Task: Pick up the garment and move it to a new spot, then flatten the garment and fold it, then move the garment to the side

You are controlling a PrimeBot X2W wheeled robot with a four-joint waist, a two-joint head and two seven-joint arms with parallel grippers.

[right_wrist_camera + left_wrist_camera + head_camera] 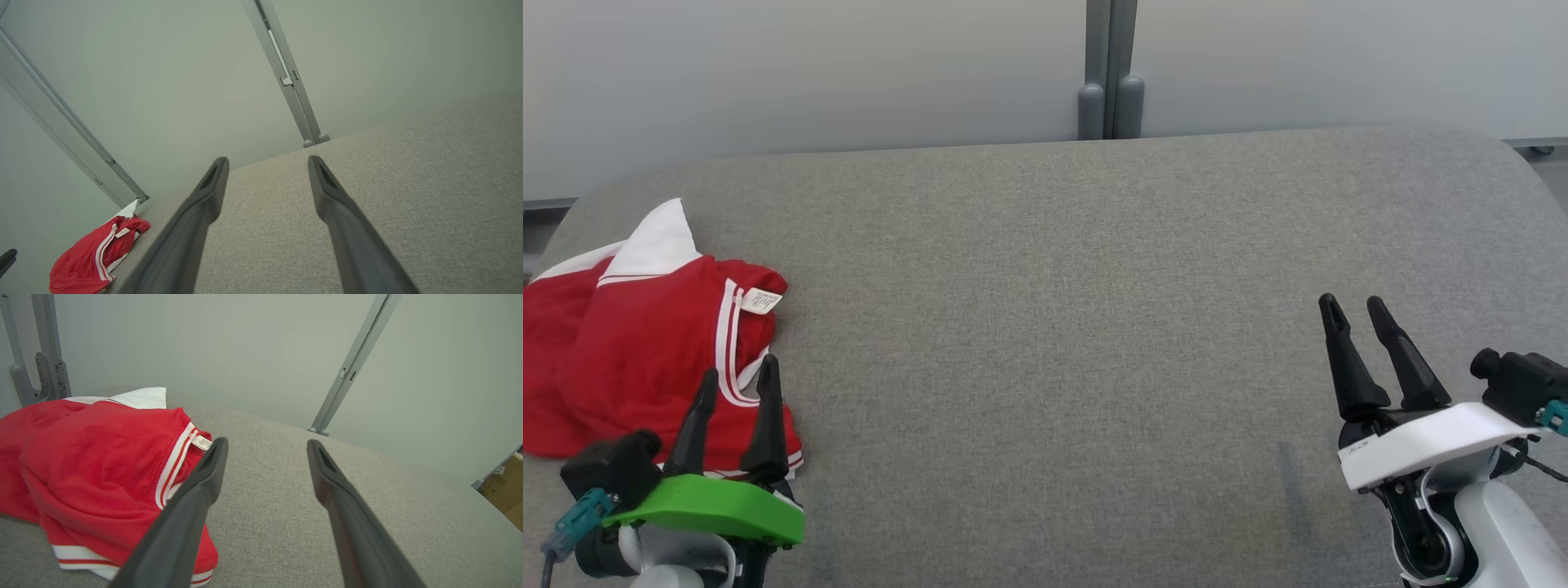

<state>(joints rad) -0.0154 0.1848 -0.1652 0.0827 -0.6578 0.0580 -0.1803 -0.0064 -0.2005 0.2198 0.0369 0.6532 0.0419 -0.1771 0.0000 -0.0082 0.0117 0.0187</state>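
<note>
Red jersey [645,351] lies crumpled at the bench's [1045,327] near left. Left gripper [739,367] and right gripper [1352,302]: jaws wide apart, empty. Pinch a thick fold near the collar, then lift.

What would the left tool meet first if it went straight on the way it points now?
Probably the red shirt: the left tool has one finger over its striped neckline. Height above the cloth is unclear.

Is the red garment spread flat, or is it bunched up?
Bunched up: the red garment lies in rumpled overlapping layers, label showing.
</note>
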